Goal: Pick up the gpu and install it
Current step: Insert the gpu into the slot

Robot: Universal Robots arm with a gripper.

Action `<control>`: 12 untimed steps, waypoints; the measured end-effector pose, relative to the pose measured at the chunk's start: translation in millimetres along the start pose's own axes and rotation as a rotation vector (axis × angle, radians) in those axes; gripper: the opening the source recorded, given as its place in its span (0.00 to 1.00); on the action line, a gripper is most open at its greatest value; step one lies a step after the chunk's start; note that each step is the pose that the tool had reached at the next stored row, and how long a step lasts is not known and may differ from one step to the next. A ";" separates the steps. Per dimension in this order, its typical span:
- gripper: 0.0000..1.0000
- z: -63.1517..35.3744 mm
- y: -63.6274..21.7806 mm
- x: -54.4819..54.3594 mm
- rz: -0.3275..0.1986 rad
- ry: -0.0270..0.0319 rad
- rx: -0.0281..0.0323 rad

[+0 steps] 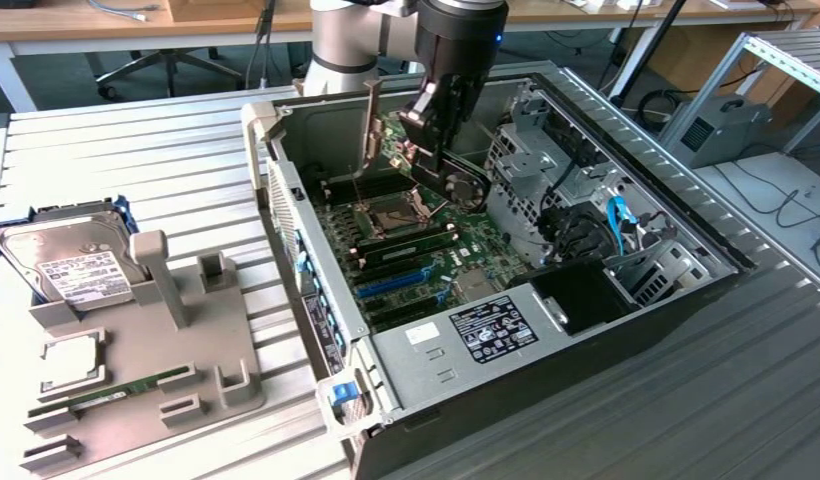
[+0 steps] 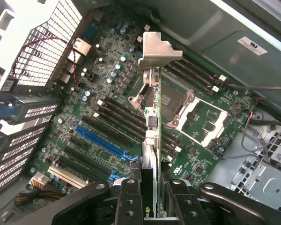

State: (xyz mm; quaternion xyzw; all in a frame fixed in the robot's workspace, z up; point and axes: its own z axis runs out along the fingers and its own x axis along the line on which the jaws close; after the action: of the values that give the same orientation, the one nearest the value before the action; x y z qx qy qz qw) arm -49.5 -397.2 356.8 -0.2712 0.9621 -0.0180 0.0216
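One gpu point(image 2: 151, 127) sits clamped edge-on between the fingers point(image 2: 131, 199) of the hand point(image 2: 154, 197), above the motherboard point(image 2: 103, 117) in the open case point(image 1: 584, 385).

Gpu point(image 2: 157, 51) over motherboard point(image 2: 103, 117), inside case point(image 1: 584, 400)

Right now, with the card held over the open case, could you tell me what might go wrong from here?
1. The gpu, clamped edge-on in the jaws, hangs over the CPU socket, apart from the blue slot; lowering here could strike the socket.
2. Its silver bracket juts ahead and might catch the slotted rear panel.
3. The jaws seem to grip only the middle, so the card may tilt when pressed.
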 end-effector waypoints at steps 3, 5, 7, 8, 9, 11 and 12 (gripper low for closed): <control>0.26 0.0 0.0 0.0 -0.004 -0.0002 -0.0001; 0.26 0.0 0.0 0.0 -0.007 -0.0003 -0.0002; 0.26 0.0 0.0 0.0 -0.009 -0.0005 -0.0003; 0.26 0.0 0.0 0.0 -0.010 -0.0005 -0.0004; 0.26 0.0 0.0 0.0 -0.012 -0.0005 -0.0004; 0.26 0.0 0.0 0.0 -0.014 -0.0007 -0.0005; 0.26 0.0 0.0 0.0 -0.015 -0.0008 -0.0005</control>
State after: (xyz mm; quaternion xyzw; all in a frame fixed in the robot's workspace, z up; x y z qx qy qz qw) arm -49.5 -397.2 356.7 -0.2786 0.9600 -0.0179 0.0217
